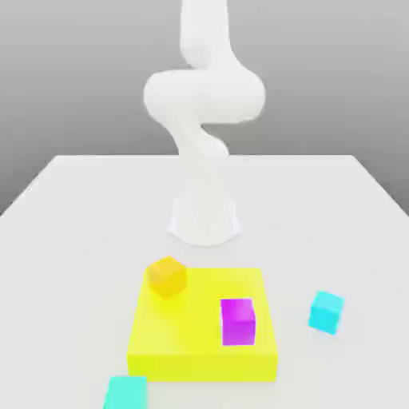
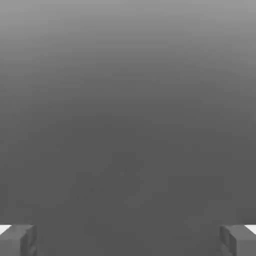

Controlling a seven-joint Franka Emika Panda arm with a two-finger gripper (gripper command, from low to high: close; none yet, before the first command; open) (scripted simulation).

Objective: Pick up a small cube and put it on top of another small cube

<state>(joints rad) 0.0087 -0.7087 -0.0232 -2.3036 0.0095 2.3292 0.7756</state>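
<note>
Four small cubes lie on a white table (image 1: 72,208) in front of the white arm (image 1: 204,104), whose rounded, smooth links rise from a round base near the table's middle; every surface is plain, matte and untextured, with flat colour and soft shading; a low, square yellow slab (image 1: 188,339) sits on the table between the base and the near edge, and it carries two of the cubes: an orange cube (image 1: 166,276) on its far corner toward the exterior view's left, turned a little askew, and a magenta cube (image 1: 237,321) nearer its near edge toward the exterior view's right, sitting square to the slab; a bluer cyan cube (image 1: 326,311) rests on the bare table just off the slab toward the exterior view's right; the small cube (image 1: 125,393), turquoise with a greenish tint, plain-faced and sharp-edged like the others and the same size, lies on the table by the near edge, just off the slab's near corner toward the exterior view's left, partly cut by the picture's border; in the hand view the gripper (image 2: 128,240) shows two grey, blocky fingertips (image 2: 17,240) standing wide apart with nothing between them, against a plain grey backdrop.
</note>
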